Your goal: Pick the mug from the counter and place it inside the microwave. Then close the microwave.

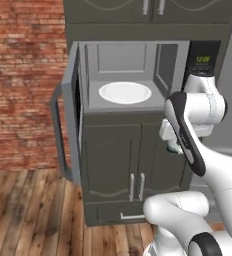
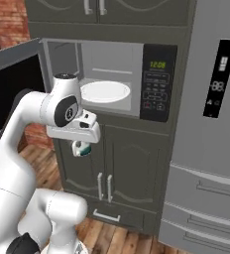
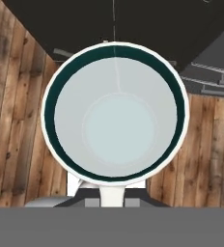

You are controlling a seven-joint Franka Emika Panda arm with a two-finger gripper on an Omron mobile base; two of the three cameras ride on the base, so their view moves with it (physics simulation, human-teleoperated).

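Glassy pale mug (image 2: 82, 148), one, hangs under our gripper (image 2: 81, 145), claw pinched on it, in air before dark cabinet doors (image 2: 118, 166), below microwave (image 2: 118, 79). Hand view looks straight into mug (image 3: 115, 116), wood floor (image 3: 12, 120) beneath. We count one microwave, door (image 1: 68, 107) swung wide, one white plate (image 1: 125, 92) inside, four cabinet door handles (image 1: 136, 187).

The mug (image 3: 115, 113) hangs upright in my tool (image 2: 82, 148), held in the air below the microwave (image 2: 109, 79). The microwave door (image 1: 68, 112) stands wide open, white plate (image 1: 125, 93) inside.
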